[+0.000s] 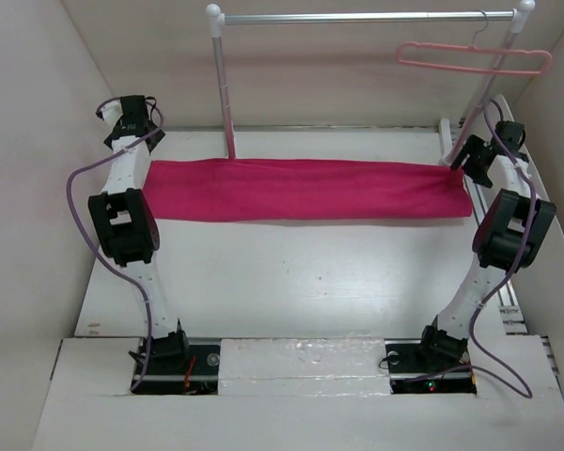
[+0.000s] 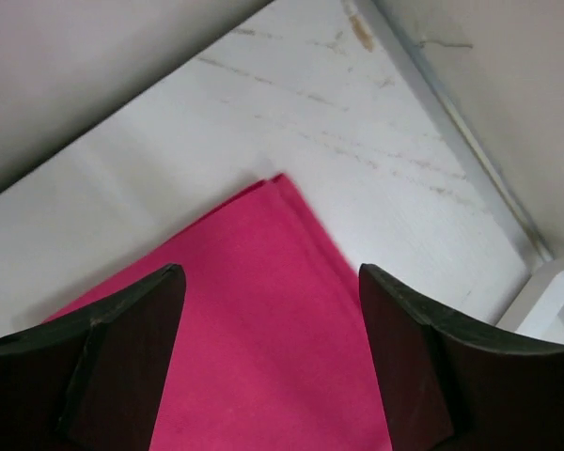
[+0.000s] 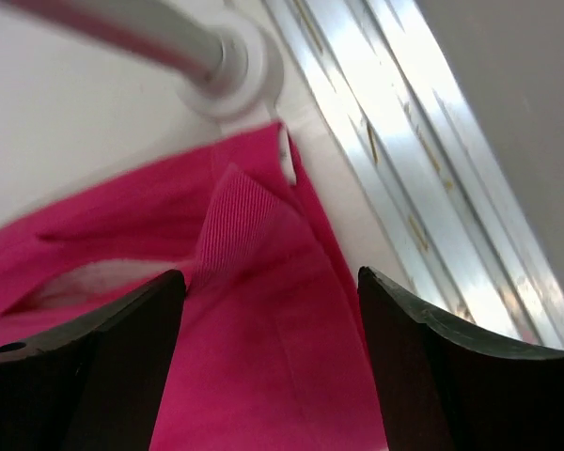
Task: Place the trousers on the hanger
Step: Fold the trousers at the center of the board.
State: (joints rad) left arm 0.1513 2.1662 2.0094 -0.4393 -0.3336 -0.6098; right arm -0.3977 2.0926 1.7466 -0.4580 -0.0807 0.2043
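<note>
The magenta trousers (image 1: 305, 189) lie folded in a long flat strip across the far part of the table. My left gripper (image 1: 136, 141) hovers over their left end and stands open. In the left wrist view its fingers straddle the cloth's corner (image 2: 263, 319), and the left gripper (image 2: 271, 272) holds nothing. Over the right end, my right gripper (image 1: 470, 160) is open too. The right wrist view shows the ribbed waistband end (image 3: 263, 348) lying loose beneath the right gripper (image 3: 269, 275). The pink hanger (image 1: 475, 59) hangs from the rail at the back right.
A white-and-silver clothes rail (image 1: 357, 17) spans the back, its left post (image 1: 224, 85) standing just behind the trousers. Its right foot (image 3: 235, 66) sits close to the waistband. A metal track (image 1: 508, 291) runs along the table's right edge. Walls enclose three sides.
</note>
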